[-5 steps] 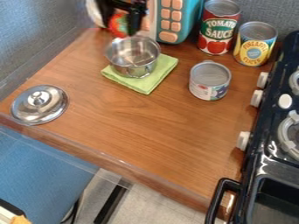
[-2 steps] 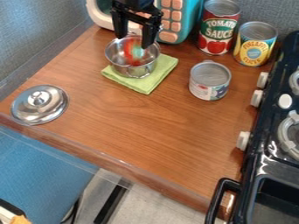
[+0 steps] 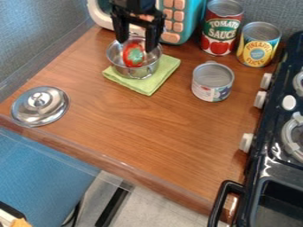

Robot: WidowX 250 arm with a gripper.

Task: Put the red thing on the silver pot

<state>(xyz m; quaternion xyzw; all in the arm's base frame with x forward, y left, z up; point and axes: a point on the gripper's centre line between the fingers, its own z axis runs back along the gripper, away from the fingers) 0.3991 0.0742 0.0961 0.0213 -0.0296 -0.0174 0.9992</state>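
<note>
Camera view, upper left of the frame: one black two-finger gripper (image 3: 137, 45), pointing down over the pot, fingers spread well apart, nothing held between them.

Item, the red thing (image 3: 134, 55): red, with a green-and-white patch facing the camera; lying inside the silver pot, below the gap between the fingers.

Item, silver pot (image 3: 142, 72): round, shiny, upright, uncovered; standing on the green cloth.

Item, green cloth (image 3: 146, 87): folded to a square, flat on the wooden counter (image 3: 148, 124), its near corner pointing toward the bottom of the frame.

Item, metal lid (image 3: 50, 111): round, with a central knob; knob side up on the counter at the left of the frame, well apart from the pot.

Item, short can (image 3: 211, 84): grey top, printed side; upright, right of the cloth.

Items, upper right: a tall can with a red-and-green label (image 3: 220, 26) and a can with a yellow-and-blue label (image 3: 258, 48), both upright, side by side.

Item, teal toy microwave (image 3: 191, 20): top of the frame, behind the pot, peach buttons on its front.

Item, black toy stove (image 3: 258, 155): right edge, pale knobs and a dark handle.
</note>
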